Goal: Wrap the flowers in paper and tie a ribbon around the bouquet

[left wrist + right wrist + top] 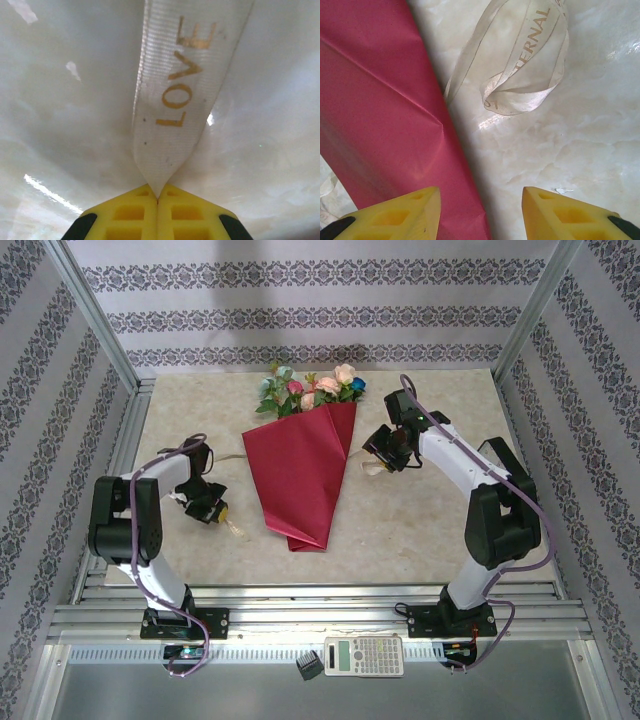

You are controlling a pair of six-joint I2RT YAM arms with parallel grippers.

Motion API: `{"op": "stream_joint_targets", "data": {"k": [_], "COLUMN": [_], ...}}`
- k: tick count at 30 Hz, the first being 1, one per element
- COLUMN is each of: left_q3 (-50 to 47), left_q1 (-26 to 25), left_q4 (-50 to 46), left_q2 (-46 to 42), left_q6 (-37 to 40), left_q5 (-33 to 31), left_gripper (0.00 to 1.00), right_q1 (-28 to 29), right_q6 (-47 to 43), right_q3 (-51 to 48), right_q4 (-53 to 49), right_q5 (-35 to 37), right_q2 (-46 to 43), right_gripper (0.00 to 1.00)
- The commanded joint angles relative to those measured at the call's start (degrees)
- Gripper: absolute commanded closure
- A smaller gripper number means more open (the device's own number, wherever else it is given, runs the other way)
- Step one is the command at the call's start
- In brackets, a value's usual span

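Crimson paper (300, 485) lay in the middle of the pale, marble-like counter (430, 540). It was folded into a narrow cone with its point directed toward the bases of the arms. At the wide far end of this bouquet (305, 440) the flowers (312, 390) came out, pink, peach, blue and teal blooms with green leaves, close to the patterned back wall.

The left pincer (157, 200) was low over the counter, to the left of the cone's lower half and apart from the paper. In the left wrist view its two yellow fingers were pressed together, and the end of the cream ribbon (175, 100) was pinched between their tips. From there the ribbon ran away over the counter, and the gold word "LOVE" was printed on it.

The right pincer (481, 200) was on the other side, just beside the upper right edge of the cone. Its fingers stood apart and nothing was between them. In the right wrist view one finger was above the red paper and the other above the bare counter. Beyond them a loose loop of the ribbon with gold letters lay on the counter, just beside the paper. One strand reached the paper's edge, but I could not tell if it passed under it.

A calculator (363, 655) lay on the metal frame at the near edge, between the two bases.
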Motion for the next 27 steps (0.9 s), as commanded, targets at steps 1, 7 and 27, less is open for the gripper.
{"op": "stream_joint_targets", "data": {"k": [1,7,27], "left_q3": [0.69,7.04,68.33], "left_q1": [-0.94,-2.88,-23.44], "left_q4": [-1.09,-9.09,11.60], "left_q2": [-7.49,-23.77,17.48], "left_q6": [-1.76,-8.09,-26.48], "left_q5": [-3.40,2.24,13.93], "left_gripper": [1.00,1.00,1.00], "right_q1": [0.23,-0.39,-5.40], "right_q6": [-1.31,-3.05,-4.40], "right_q3": [0.28,1.53,-6.02], "right_q4": [-0.40,-1.55,-1.57], "right_q5": [1.70,2.83,1.60], "right_q2": [-1.50,-1.93,-8.90], "right_gripper": [0.53,0.54,0.56]}}
